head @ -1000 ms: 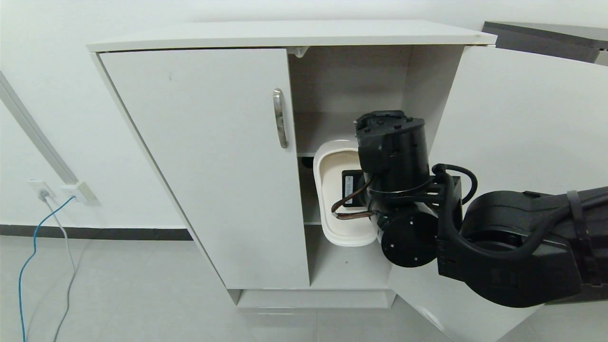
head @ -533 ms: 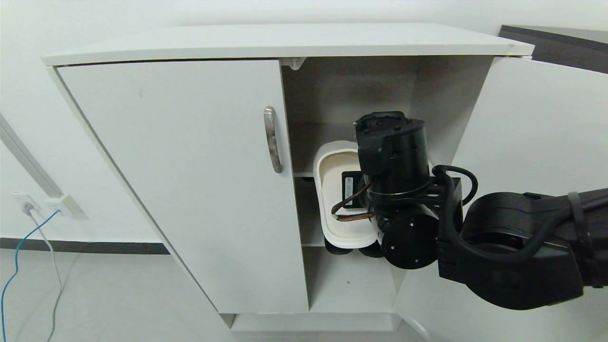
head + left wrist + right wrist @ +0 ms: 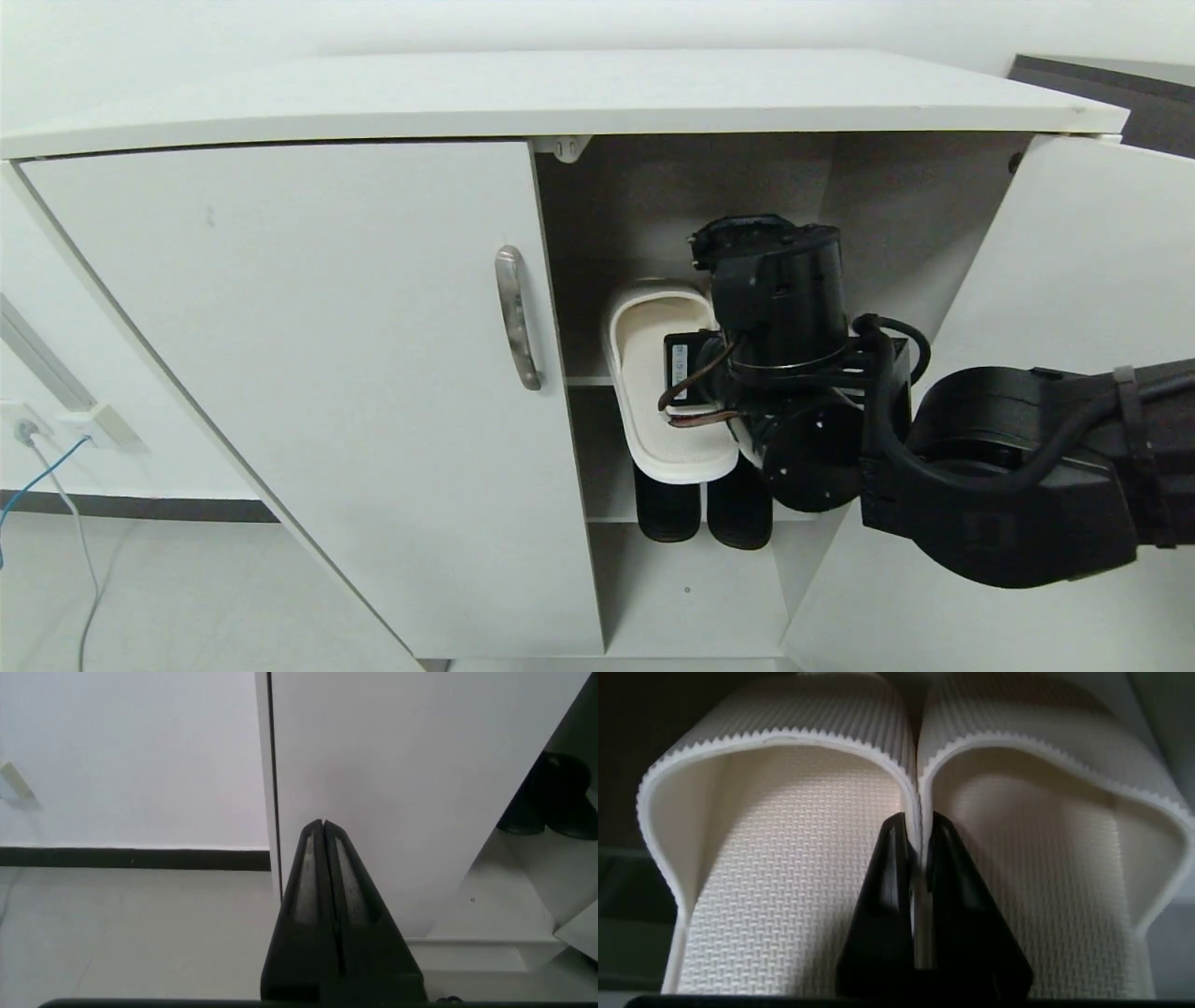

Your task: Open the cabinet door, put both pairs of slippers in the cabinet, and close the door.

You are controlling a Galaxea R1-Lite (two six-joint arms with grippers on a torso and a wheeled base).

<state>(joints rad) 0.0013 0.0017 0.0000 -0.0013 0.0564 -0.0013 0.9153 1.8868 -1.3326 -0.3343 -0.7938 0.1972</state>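
The white cabinet point(image 3: 560, 89) has its left door point(image 3: 280, 373) closed and its right door point(image 3: 1074, 280) swung open. In the opening my right arm holds a pair of white slippers point(image 3: 653, 373) upright, at the height of the upper shelf edge. My right gripper point(image 3: 918, 821) is shut on the two inner edges of the white slippers point(image 3: 785, 859), which lie side by side. A pair of black slippers point(image 3: 705, 509) rests on the shelf below, heels sticking out. My left gripper point(image 3: 322, 826) is shut on nothing, low in front of the closed door; beyond it are the black slippers point(image 3: 551, 793).
A metal handle point(image 3: 515, 317) sits on the closed door's inner edge. A wall socket point(image 3: 93, 425) with cables hangs at the far left above the tiled floor. A grey surface point(image 3: 1148, 103) stands behind the cabinet at the right. The bottom compartment point(image 3: 691, 588) has free room.
The head camera has moved closer, so the cabinet fills more of the picture. The white slippers are still at the same height, and the black slippers have come into view beneath them.
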